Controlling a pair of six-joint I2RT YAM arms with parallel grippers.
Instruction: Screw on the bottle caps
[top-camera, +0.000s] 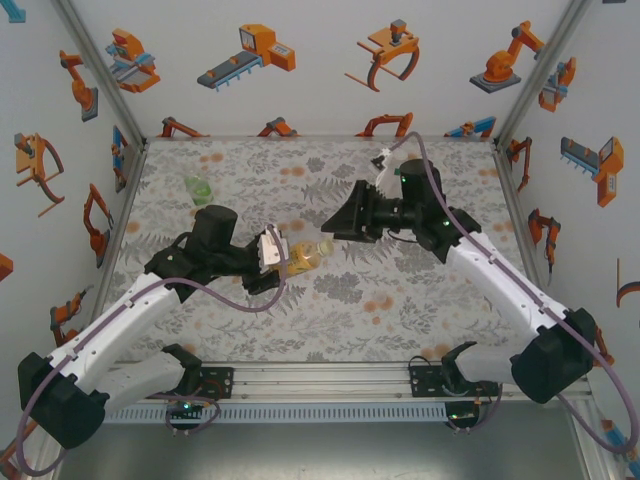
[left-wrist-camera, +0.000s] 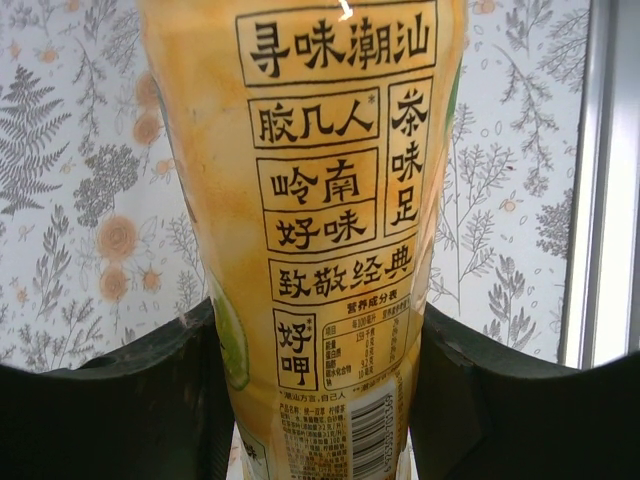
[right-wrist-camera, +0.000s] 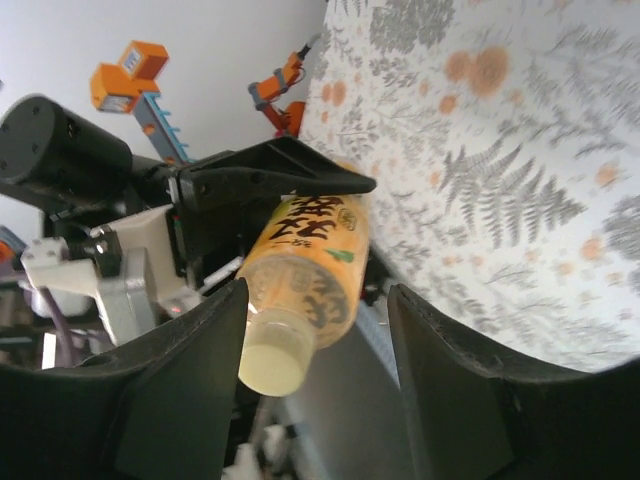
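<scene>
**Top external view.** The left gripper (top-camera: 283, 262) sits near the centre of the floral table (top-camera: 420, 300). Its claw is closed on the amber labelled bottle (top-camera: 306, 257), which lies roughly horizontal with its neck end pointing toward 3 o'clock. The right gripper (top-camera: 335, 222) is just beside that neck end, at about 1 o'clock from the bottle. Its jaws are parted, and the view does not show whether they touch the bottle. A green bottle (top-camera: 198, 188) stands at 10 o'clock on the table, close beside the left arm in the view. A pale clear object (top-camera: 384, 158) lies at 1 o'clock behind the right arm and is too small to identify.

**Left wrist view.** The amber labelled bottle runs from 6 o'clock to 12 o'clock through the frame centre. The left fingers (left-wrist-camera: 120, 410) bear against its sides at 7 and 5 o'clock. The label carries printed characters and a barcode at the lower edge.

**Right wrist view.** The right fingers (right-wrist-camera: 450, 400) stand wide apart at 7 and 5 o'clock and hold nothing. The bottle extends from the left gripper at 10 o'clock down toward 7 o'clock. A pale yellow cap (right-wrist-camera: 272, 365) sits on its neck, within the gap and just beside the finger at 7 o'clock. Contact between cap and finger cannot be determined, nor how far the cap is threaded.
</scene>
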